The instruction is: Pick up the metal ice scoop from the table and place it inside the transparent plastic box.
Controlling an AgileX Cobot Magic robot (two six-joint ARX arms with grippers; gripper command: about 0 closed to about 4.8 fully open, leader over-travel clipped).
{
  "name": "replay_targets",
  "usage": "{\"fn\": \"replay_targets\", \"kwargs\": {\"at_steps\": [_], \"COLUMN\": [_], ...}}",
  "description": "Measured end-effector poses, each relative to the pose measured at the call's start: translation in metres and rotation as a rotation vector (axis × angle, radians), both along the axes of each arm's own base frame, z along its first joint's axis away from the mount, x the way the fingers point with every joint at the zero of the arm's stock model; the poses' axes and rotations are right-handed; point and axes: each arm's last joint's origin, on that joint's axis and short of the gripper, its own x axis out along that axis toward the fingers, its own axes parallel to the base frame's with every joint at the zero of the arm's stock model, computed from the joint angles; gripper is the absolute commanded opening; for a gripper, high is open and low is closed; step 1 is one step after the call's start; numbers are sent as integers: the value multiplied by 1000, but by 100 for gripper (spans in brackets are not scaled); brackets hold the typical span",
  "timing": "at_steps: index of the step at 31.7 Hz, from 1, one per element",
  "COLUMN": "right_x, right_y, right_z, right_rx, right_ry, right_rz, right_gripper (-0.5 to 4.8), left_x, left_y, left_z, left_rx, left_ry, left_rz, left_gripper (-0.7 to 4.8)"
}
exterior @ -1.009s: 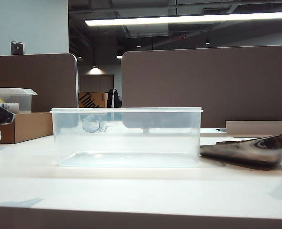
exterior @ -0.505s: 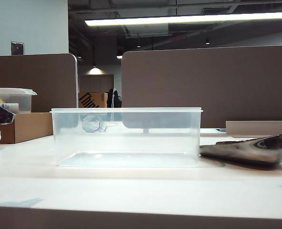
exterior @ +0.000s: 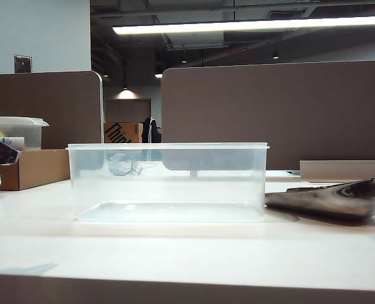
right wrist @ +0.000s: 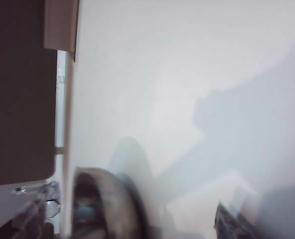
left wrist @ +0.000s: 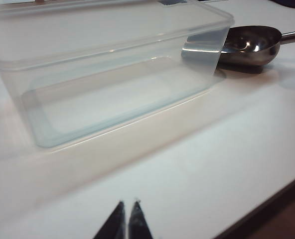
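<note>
Flanking scoop [right wrist: 105, 204]: right fingers [right wrist: 232, 221] (wrist-view only)

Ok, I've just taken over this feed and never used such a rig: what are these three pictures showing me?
One camera looks across the table; the other two ride on the two arms' wrists. On the table stands the transparent plastic box, empty, with the metal ice scoop lying beside it. The left gripper is shut, holds nothing and is low over bare tabletop short of the box. The right wrist picture is blurred; the right gripper is open over the scoop, holding nothing.
</note>
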Motion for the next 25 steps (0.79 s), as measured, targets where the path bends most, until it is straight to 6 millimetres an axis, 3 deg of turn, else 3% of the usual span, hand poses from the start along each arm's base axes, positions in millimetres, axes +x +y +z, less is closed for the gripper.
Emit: {"fn": "replay_targets", "kwargs": {"at_steps": [8, 12, 16, 18, 21, 22, 25], "right_x": [40, 51, 52, 52, 52, 52, 52], "right_y": [5, 11, 13, 13, 12, 12, 12], "right_z": [-1, -2, -3, -3, -3, -3, -3], "right_rx": [33, 60, 79, 82, 86, 81, 83], "right_ry": [-78, -115, -133, -133, -134, -135, -134], "right_rz": [84, 118, 114, 107, 100, 101, 98], "right_gripper": [427, 384, 297, 213, 42, 11, -5], "left_x": [0, 0, 0, 0, 0, 0, 0], "left_y": [0, 0, 0, 0, 0, 0, 0], "left_z": [0, 0, 0, 0, 0, 0, 0], "left_rx": [0, 0, 0, 0, 0, 0, 0], "left_ry": [0, 0, 0, 0, 0, 0, 1], "left_rz": [0, 0, 0, 0, 0, 0, 0], "left_gripper": [21, 21, 21, 21, 21, 21, 21]}}
